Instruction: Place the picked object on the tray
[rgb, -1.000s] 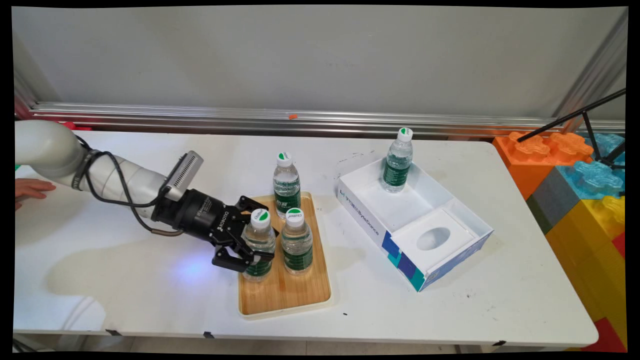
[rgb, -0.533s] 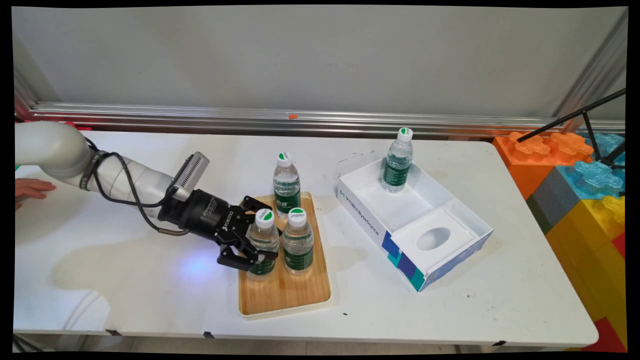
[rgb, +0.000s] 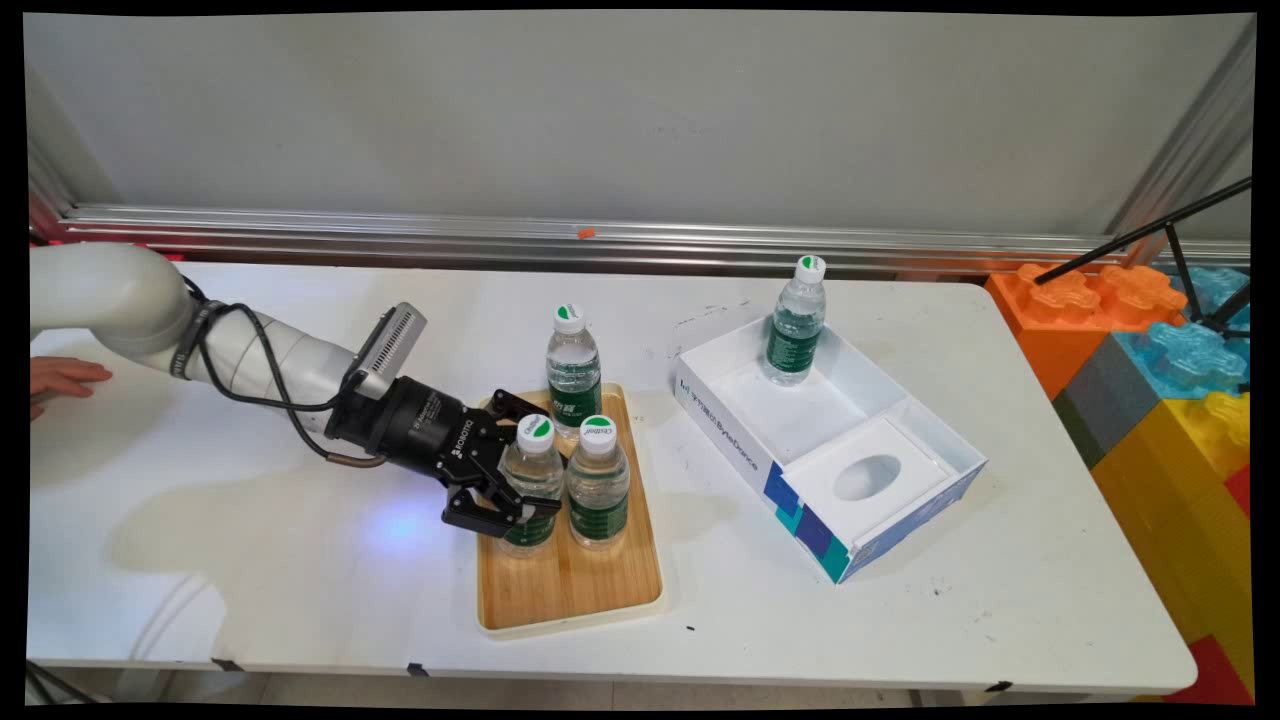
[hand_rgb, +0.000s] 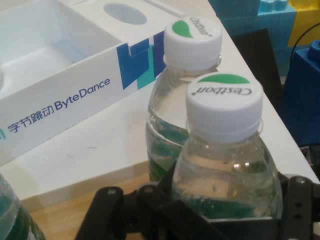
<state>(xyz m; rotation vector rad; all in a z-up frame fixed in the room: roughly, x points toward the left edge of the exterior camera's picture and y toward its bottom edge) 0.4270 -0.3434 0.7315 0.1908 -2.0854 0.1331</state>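
Bottle on wooden tray sitting clamped between gripper fingers, leaning and sliding right since a second ago, now touching neighbouring bottle; third bottle behind, white box beyond

White table with a wooden tray near its centre. At the tray's 12 o'clock end, an upright back bottle; towards the middle, a second bottle, also upright. At 3 o'clock from the tray, an open white ByteDance box, a boxed bottle upright in its 12 o'clock corner. Beyond the table's 3 o'clock end, stacked toy blocks and black tripod legs.
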